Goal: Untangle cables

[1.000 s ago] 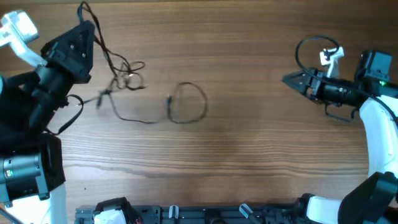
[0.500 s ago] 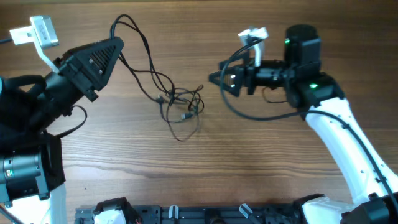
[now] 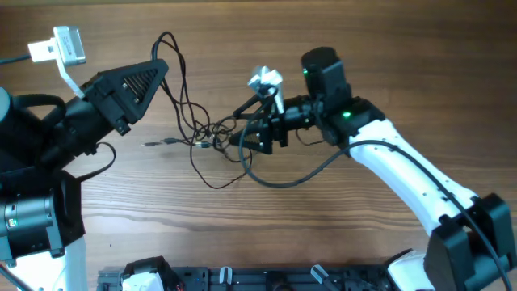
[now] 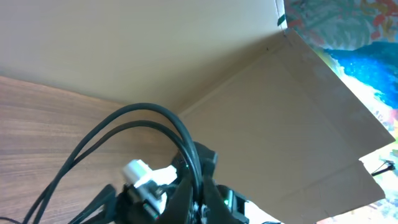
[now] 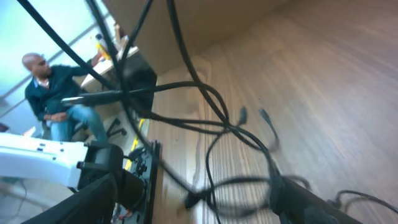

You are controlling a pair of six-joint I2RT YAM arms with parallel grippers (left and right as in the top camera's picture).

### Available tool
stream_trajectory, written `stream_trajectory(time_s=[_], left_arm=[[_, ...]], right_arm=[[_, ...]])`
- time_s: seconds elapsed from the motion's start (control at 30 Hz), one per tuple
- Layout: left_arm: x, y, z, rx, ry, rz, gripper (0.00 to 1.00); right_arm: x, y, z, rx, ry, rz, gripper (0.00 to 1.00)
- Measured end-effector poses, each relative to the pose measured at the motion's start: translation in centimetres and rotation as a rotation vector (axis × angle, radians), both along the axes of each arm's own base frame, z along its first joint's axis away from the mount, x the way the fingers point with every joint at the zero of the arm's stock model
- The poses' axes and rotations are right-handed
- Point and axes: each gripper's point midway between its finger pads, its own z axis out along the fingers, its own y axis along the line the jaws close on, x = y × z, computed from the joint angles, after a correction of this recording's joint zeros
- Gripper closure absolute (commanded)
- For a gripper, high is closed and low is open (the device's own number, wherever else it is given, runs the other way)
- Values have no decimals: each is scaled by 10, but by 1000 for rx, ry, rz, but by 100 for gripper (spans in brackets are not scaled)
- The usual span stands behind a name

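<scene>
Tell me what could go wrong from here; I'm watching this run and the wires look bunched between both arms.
1. The left gripper holds the thin black cables with silvery plugs raised while the open right gripper sits at the knot: it may close on several strands, and pulling could tighten the tangle.
2. The right arm's own thicker black cable sags above the wooden table beside a loose loop and could snag it.

wooden table point(image 3: 339, 48) lay under right claw point(image 3: 234, 129). seated man point(image 5: 53, 96) in dark blue shirt, far ahead-left of it. tan cardboard panel point(image 4: 280, 124) stood beyond left claw point(image 4: 186, 202); bright floral cloth point(image 4: 348, 31) up-right of it.
</scene>
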Motion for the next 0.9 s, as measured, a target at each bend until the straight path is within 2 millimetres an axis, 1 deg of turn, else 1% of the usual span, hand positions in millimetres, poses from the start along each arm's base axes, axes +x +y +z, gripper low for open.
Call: stream_trajectory(time_s=[0.07,0.1,0.13,0.17,0.2,0.23,0.3,0.33,0.4,0.43,0.5,0.53,0.57,0.7,0.73,0.8,0.83,0.87,0.9], left_arm=[[0,0,0,-1,1,-3,96],[-1,-1,0,-1,1,-5,96],[-1,-1,0,-1,1,-6,96],[-1,-1,0,-1,2,-6,96],[-1,-1,0,-1,2,-6,96],[-1,-1,0,-1,2,-5,96],[1,1,-1,6,-4,6,96],[2,2,-1,13,-9,19,96],[8,10,-2,33,-23,69,96],[11,14,-2,41,-27,90,96],[16,23,-6,62,-25,137,96],[19,27,-10,68,-18,151,96],[23,30,-14,76,-9,162,96],[29,34,-25,117,-8,171,96],[30,38,-25,130,-13,188,96],[30,42,-31,153,3,200,96],[29,42,-37,159,25,195,96],[29,42,-43,165,49,191,96],[31,43,-56,185,92,182,96]], right_arm=[[-5,10,-5,3,-16,29,29],[-6,14,-7,6,-26,40,38],[-7,19,-9,10,-30,49,50],[-7,24,-13,7,-33,50,82],[-4,26,-16,-5,-20,32,94],[0,27,-19,-23,-9,2,96],[15,24,-29,-80,54,-106,96],[24,19,-37,-120,105,-177,96],[41,1,-56,-212,220,-328,96],[52,-15,-69,-271,302,-429,96],[66,-42,-84,-345,400,-572,96],[73,-65,-92,-398,466,-676,96],[77,-83,-97,-437,507,-751,96],[83,-164,-123,-619,629,-1036,96],[81,-193,-134,-686,662,-1122,96],[81,-220,-143,-738,684,-1201,96],[80,-230,-144,-758,691,-1227,96],[78,-234,-146,-774,692,-1241,96],[77,-235,-146,-781,692,-1244,96]])
